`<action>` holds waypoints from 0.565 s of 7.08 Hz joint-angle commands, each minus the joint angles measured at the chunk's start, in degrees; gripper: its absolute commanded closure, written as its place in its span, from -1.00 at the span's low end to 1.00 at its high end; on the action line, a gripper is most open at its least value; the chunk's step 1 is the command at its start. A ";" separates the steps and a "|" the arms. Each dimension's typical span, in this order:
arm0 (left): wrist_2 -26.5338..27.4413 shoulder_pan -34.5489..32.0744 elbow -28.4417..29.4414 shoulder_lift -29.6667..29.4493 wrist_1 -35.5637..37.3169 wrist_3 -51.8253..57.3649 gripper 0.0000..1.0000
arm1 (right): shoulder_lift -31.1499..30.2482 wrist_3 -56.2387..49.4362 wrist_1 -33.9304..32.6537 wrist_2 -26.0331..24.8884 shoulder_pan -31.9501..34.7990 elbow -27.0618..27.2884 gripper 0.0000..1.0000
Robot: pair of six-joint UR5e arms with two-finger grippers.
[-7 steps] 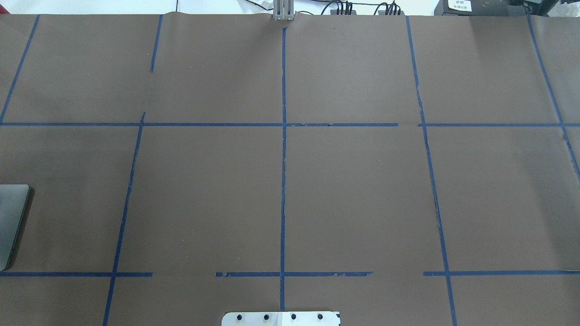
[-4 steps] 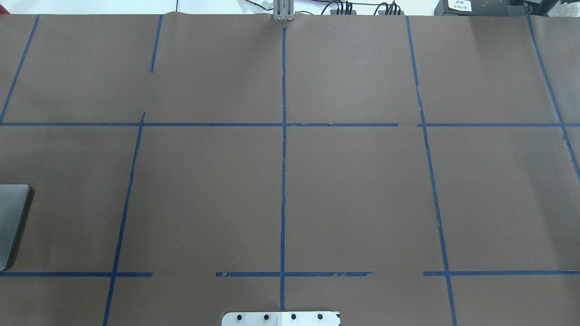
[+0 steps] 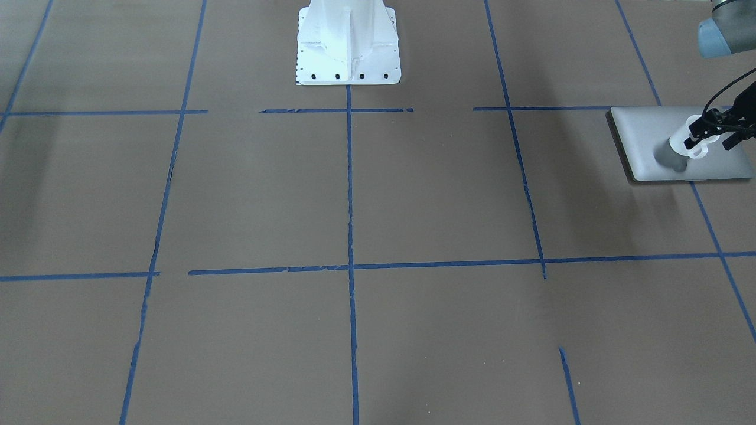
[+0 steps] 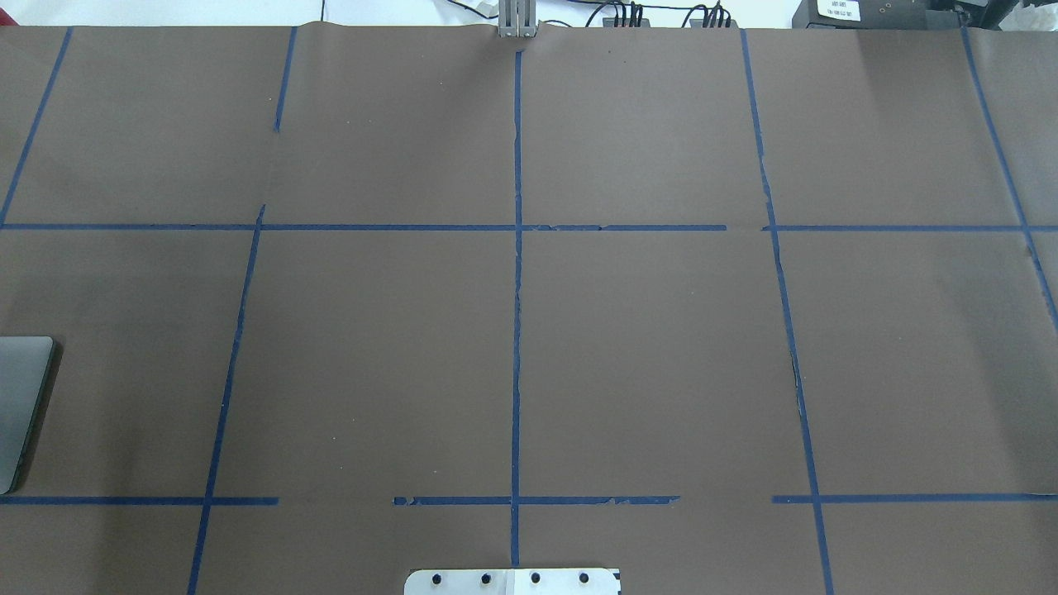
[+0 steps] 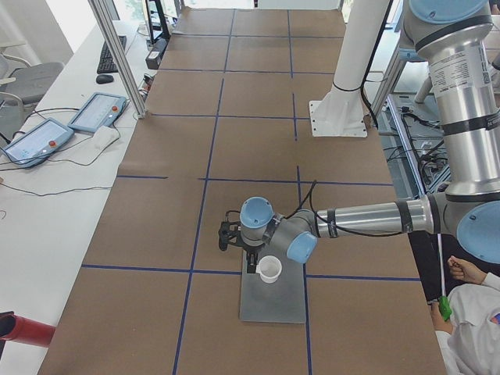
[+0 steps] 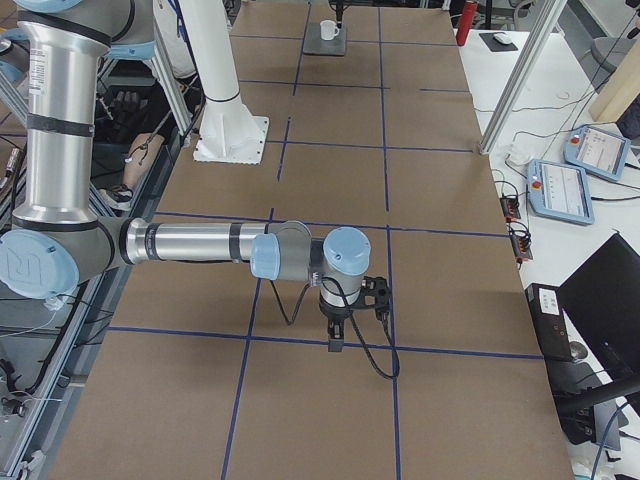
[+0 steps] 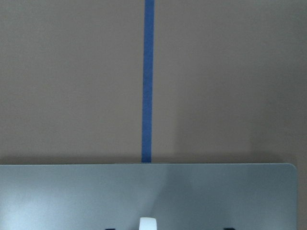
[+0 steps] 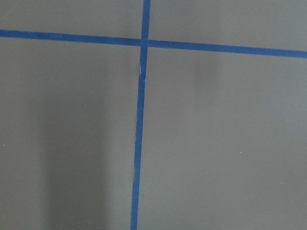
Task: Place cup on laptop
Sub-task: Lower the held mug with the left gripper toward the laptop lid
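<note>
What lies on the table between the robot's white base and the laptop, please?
Only brown table covering crossed by a blue tape line separates the base from the laptop, as the front-facing view shows.

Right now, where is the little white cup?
The cup is at the far right of the front-facing view, on the robot's left side, over the silver laptop, right by the left gripper.

Table (image 4: 661, 347): brown cover, fills nearly the whole view.
Blue tape lines (image 4: 517, 330): they make a grid on the cover.
Laptop (image 4: 21, 405): grey, lies flat at 9 o'clock, cut by the frame edge.
Base plate (image 4: 512, 582): white with dark bolts, at 6 o'clock.
Metal post (image 4: 517, 21): at 12 o'clock, at the far table edge.
Cables (image 4: 628, 15): black, at 1 o'clock, beyond the table.
</note>
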 commanded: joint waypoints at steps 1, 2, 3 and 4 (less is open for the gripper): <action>-0.09 -9.89 -6.38 -0.25 13.24 12.46 -1.00 | -0.05 0.00 0.00 0.00 0.00 0.00 -1.00; 0.00 -14.66 -8.23 -1.13 22.12 21.86 -1.00 | -0.06 0.00 0.00 0.00 0.00 0.00 -1.00; 0.00 -18.19 -8.25 -2.44 26.73 26.83 -1.00 | 0.03 0.00 0.00 0.00 0.00 0.00 -1.00; -0.35 -18.84 -8.16 -2.28 27.47 26.97 -1.00 | -0.05 0.00 0.00 0.00 0.00 0.00 -1.00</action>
